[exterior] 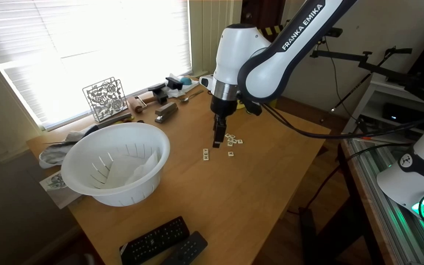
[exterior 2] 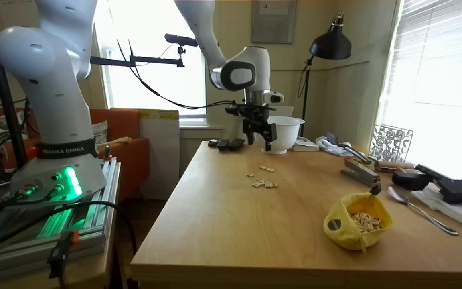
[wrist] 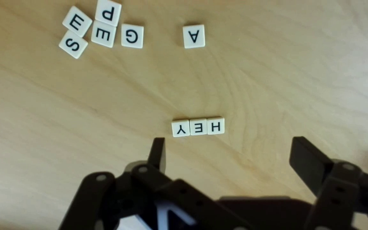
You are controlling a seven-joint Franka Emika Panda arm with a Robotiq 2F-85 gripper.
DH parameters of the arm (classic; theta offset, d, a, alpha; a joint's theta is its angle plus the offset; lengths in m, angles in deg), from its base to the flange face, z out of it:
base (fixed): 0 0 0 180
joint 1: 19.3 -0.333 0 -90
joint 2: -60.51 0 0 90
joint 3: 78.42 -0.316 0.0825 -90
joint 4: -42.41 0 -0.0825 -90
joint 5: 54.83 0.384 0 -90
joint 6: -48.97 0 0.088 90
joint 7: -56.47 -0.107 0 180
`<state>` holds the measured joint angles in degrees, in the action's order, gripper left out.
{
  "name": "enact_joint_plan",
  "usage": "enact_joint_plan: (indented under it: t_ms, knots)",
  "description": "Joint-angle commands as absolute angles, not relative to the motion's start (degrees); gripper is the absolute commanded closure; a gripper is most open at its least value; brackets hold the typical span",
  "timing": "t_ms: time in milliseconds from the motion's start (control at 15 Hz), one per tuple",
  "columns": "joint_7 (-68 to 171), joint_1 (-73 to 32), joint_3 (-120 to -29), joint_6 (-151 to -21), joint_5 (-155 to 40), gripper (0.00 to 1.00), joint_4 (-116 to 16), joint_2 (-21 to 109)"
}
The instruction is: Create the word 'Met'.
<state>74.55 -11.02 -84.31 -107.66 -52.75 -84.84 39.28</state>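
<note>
Small whitish letter tiles lie on the wooden table. Three tiles in a tight row (wrist: 198,127) read HEY, upside down in the wrist view; the row also shows in both exterior views (exterior: 206,154) (exterior 2: 266,168). A single A tile (wrist: 194,36) lies apart from it. A loose cluster holds a G tile (wrist: 132,36), a P tile (wrist: 108,12), an S tile (wrist: 73,44) and two E tiles (wrist: 77,21) (wrist: 103,33). My gripper (wrist: 228,140) is open and empty, above the table near the HEY row, touching no tile; it shows in both exterior views (exterior: 217,141) (exterior 2: 260,142).
A yellow bag (exterior 2: 341,235) full of tiles stands near a spoon (exterior 2: 421,210). A white bowl (exterior: 123,191) and black remotes (exterior: 156,239) are on the table. A stapler (exterior: 166,112) and a wire holder (exterior: 105,99) stand along the window side.
</note>
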Motion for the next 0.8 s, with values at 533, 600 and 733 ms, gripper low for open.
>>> enact_joint_plan:
  t_ms: [533,600,733]
  knots:
    - [73.25,-12.79,-83.14,-104.73,-52.84,0.0,-87.15,43.38]
    - [73.0,-13.02,-82.89,-104.98,-53.12,0.0,-87.29,43.55]
    - [74.42,-12.58,-83.25,-105.64,-52.47,0.0,-85.63,41.61]
